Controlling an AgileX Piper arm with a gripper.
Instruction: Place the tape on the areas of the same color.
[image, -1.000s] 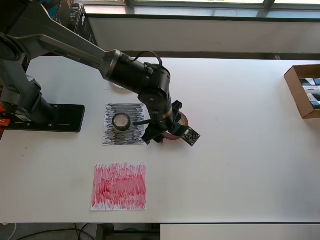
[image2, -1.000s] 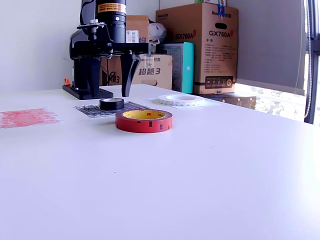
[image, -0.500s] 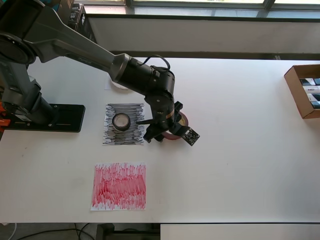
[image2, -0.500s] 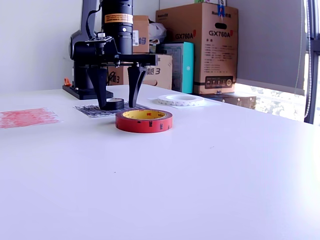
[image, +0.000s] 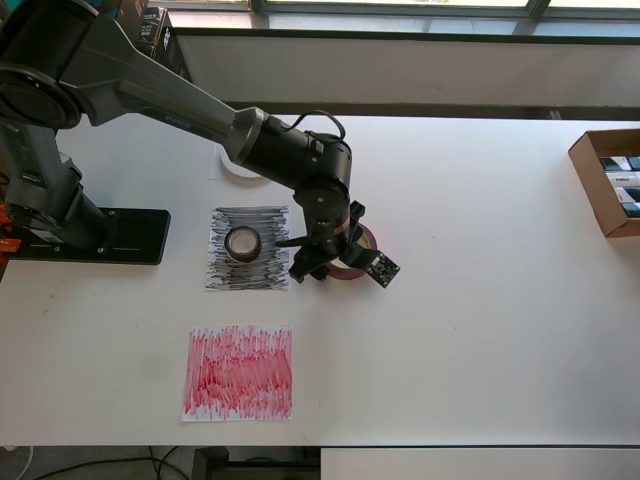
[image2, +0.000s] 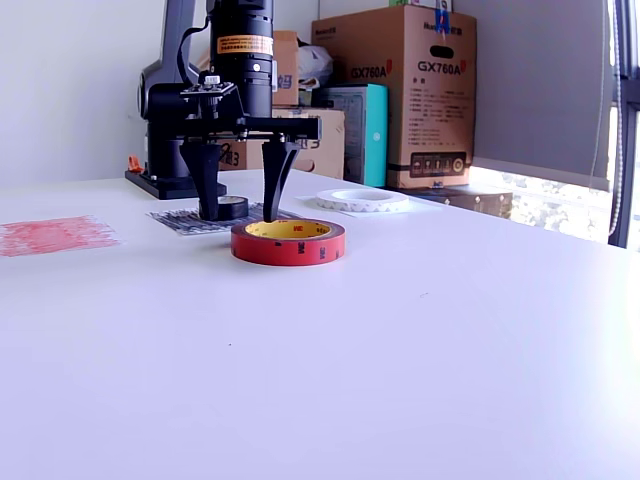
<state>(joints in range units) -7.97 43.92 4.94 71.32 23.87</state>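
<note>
1. Exterior view: the red roll (image2: 288, 242) lies flat on the bare table (image2: 400, 350), not yet on the red sheet (image2: 55, 234), which is well apart at this view's left.
2. Over the last second the gripper (image2: 240, 212) has come forward and down; its fingers, spread wide and holding nothing, now hang just behind the red roll.
3. That shift suggests the red roll is the next pick, though nothing is gripped yet.
4. Overhead view: the black roll (image: 241, 242) sits on the black sheet (image: 247, 249), seemingly done.
5. The white ring (image2: 362, 200) rests on a white sheet (image2: 420, 207) farther back, apparently also placed.
</note>
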